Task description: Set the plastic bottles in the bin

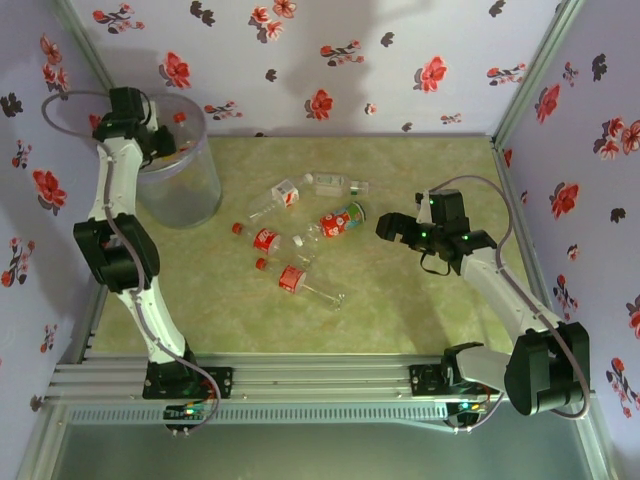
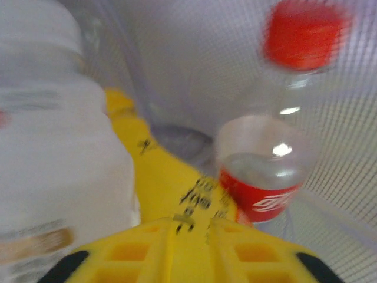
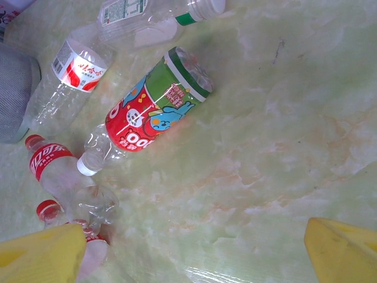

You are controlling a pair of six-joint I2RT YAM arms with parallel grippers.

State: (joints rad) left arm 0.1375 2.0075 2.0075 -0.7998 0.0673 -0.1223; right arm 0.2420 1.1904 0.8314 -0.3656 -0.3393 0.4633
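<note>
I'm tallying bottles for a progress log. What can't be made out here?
Bin contents, top view: the left arm covers the opening and the wall is cloudy.
Pale bottle, left wrist view: blurred, label unreadable.
Lowest red-capped bottle, right wrist view: body behind a finger of the right hand.

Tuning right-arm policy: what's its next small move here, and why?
Likely ease the right gripper left and down over the red-and-green labelled bottle: its jaws are open with nothing between them, and that bottle lies on the table as the nearest one to it.
</note>
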